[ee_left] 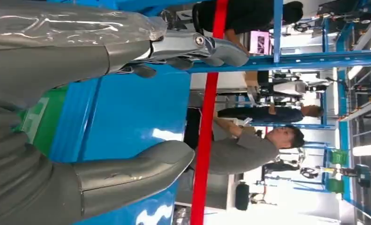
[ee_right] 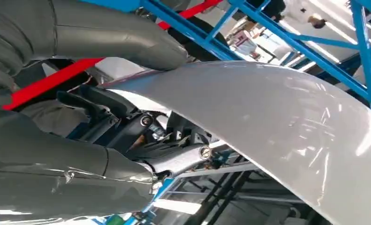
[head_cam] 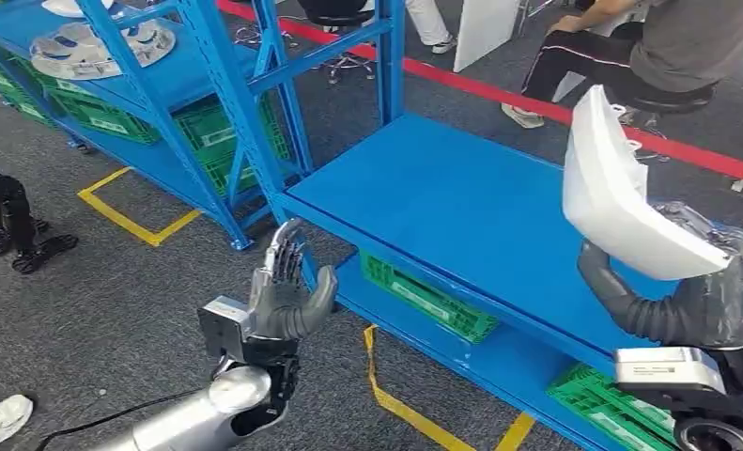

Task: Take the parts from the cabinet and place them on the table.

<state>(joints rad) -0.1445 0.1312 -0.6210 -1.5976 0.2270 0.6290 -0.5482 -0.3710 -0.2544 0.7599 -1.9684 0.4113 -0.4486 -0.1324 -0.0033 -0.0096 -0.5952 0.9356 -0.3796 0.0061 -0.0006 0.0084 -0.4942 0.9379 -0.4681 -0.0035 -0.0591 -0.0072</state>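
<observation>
My right hand (head_cam: 701, 301) grips a curved white shell part (head_cam: 611, 193) and holds it upright above the right end of the blue table top (head_cam: 442, 197). In the right wrist view the same white part (ee_right: 277, 122) arches across the picture, with the thumb (ee_right: 117, 35) lying on it. My left hand (head_cam: 287, 291) hovers in front of the table's near left corner, fingers apart and nothing in it; its thumb (ee_left: 132, 171) and fingers (ee_left: 197, 47) stand apart in the left wrist view. More white and grey parts (head_cam: 100, 42) lie on the blue cabinet shelf at the far left.
Green crates (head_cam: 428, 299) sit on the table's lower shelf, and others (head_cam: 212, 136) in the cabinet's lower level. Blue cabinet posts (head_cam: 245, 113) stand between cabinet and table. A seated person (head_cam: 649, 47) is behind the red barrier tape (head_cam: 499, 94). Yellow tape (head_cam: 128, 218) marks the carpet.
</observation>
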